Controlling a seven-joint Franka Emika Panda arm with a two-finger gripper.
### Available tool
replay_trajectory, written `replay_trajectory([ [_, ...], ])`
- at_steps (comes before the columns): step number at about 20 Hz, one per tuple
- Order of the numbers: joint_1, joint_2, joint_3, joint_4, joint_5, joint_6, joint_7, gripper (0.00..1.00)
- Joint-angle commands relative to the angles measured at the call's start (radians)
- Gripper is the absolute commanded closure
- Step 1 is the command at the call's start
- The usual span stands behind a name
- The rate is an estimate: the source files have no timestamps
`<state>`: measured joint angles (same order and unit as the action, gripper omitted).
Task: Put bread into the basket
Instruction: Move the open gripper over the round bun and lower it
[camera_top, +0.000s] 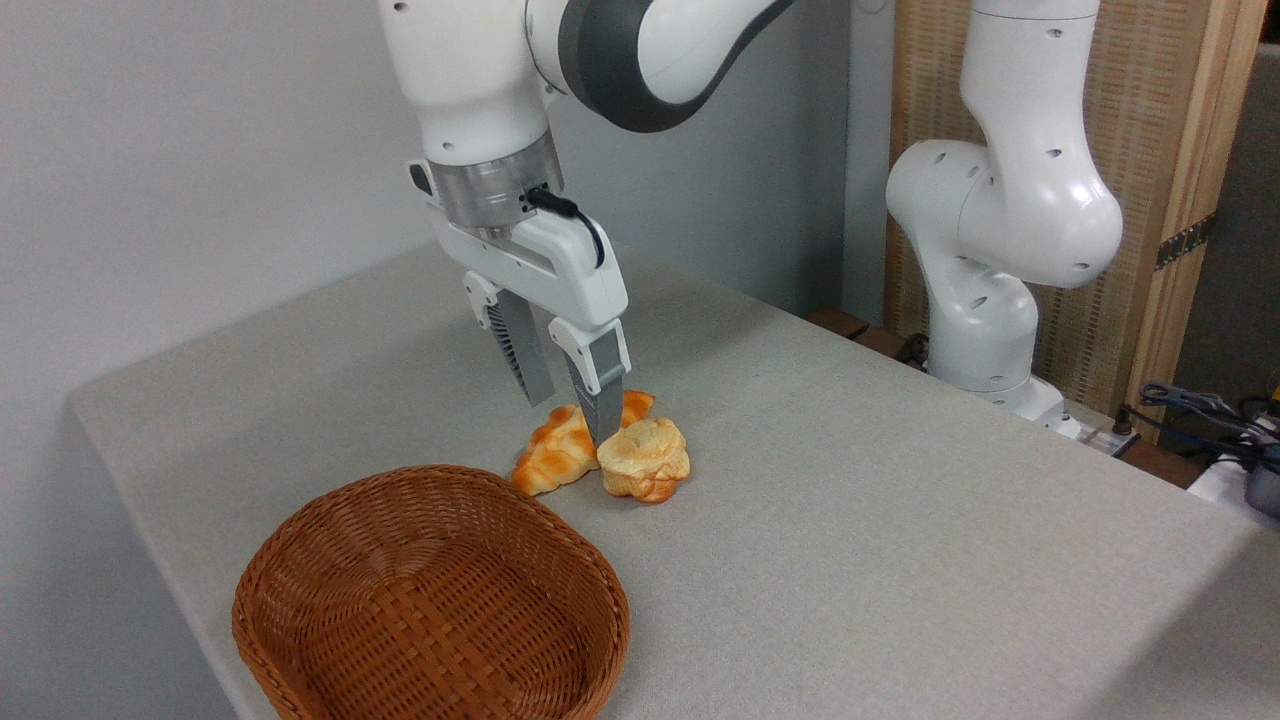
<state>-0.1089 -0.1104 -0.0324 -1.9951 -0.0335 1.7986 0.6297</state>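
Fingers (600, 395) parted fully, holding nothing, over the loaf (553, 452) near mid-table. Gripper (570, 405) sits off the bun (645, 458), which touches the loaf just right of it. Basket (430, 600) empty at front-left edge. Best: shift right, straddle bun only, descend.

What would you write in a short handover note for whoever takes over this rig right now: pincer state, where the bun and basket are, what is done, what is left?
Pincer: open, holding nothing, fingers pointing down just behind the bun, over the braided loaf.
Bun: on the table, touching the braided loaf on its left.
Basket: empty, at the front left of the table, near both breads.
Done: approach only.
Left: grasp the bun, lift it, move it over the basket, release.
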Motion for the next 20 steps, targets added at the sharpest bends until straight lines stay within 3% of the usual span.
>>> replay_trajectory([
  [1,-0.005,-0.022,0.006,-0.021,-0.011,-0.015,0.077,0.0],
  [20,-0.011,-0.04,-0.004,-0.021,-0.014,-0.018,0.085,0.0],
])
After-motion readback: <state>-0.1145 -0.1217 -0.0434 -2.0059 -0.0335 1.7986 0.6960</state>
